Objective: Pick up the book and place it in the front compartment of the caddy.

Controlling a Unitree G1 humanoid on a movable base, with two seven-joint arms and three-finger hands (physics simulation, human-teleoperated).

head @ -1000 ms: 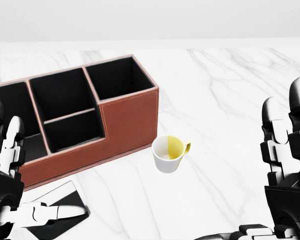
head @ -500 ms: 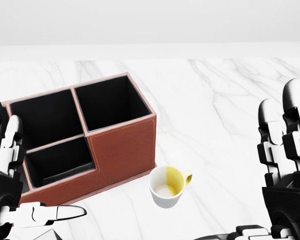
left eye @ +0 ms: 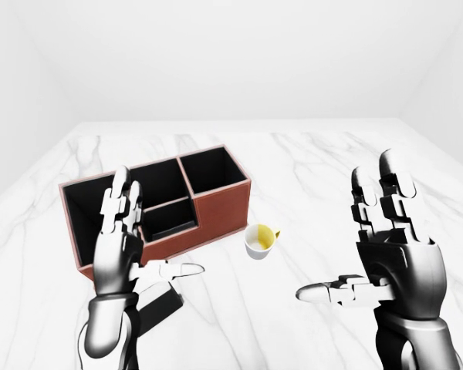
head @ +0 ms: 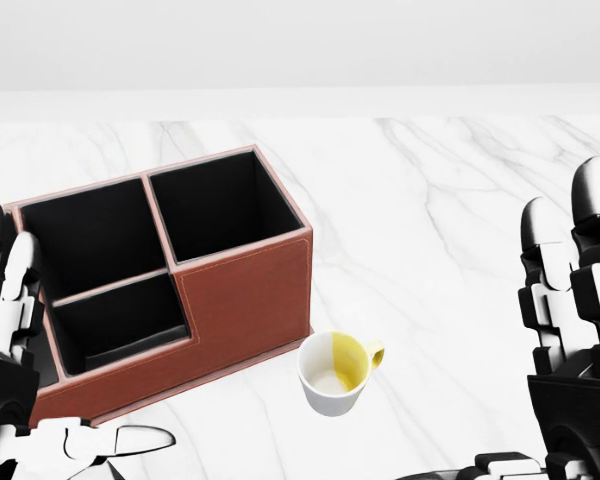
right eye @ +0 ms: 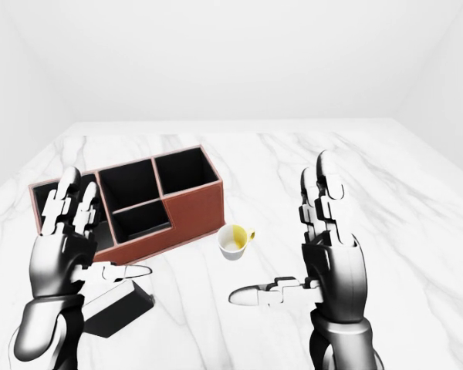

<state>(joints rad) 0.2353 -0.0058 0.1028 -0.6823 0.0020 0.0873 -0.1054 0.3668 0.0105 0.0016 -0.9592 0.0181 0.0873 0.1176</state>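
A black book [right eye: 117, 310] lies flat on the marble table [left eye: 309, 169], just below the caddy and partly hidden behind my left hand. The brown caddy [head: 242, 296] has black compartments, with a low one [head: 120, 325] on its near side. My left hand [left eye: 143, 243] is raised above the book with fingers spread, open and empty. To the right of the cup my right hand [left eye: 355, 247] is also held up open, holding nothing. The head view shows only a corner of the book.
A white cup [head: 335, 373] with a yellow inside stands on the table just right of the caddy's lower corner. White walls [left eye: 231, 54] close off the far side of the table.
The head camera tilted up during the first half second, so the caddy and cup slid down the picture and the book almost left it. Both hands stay open; the left sits slightly lower.
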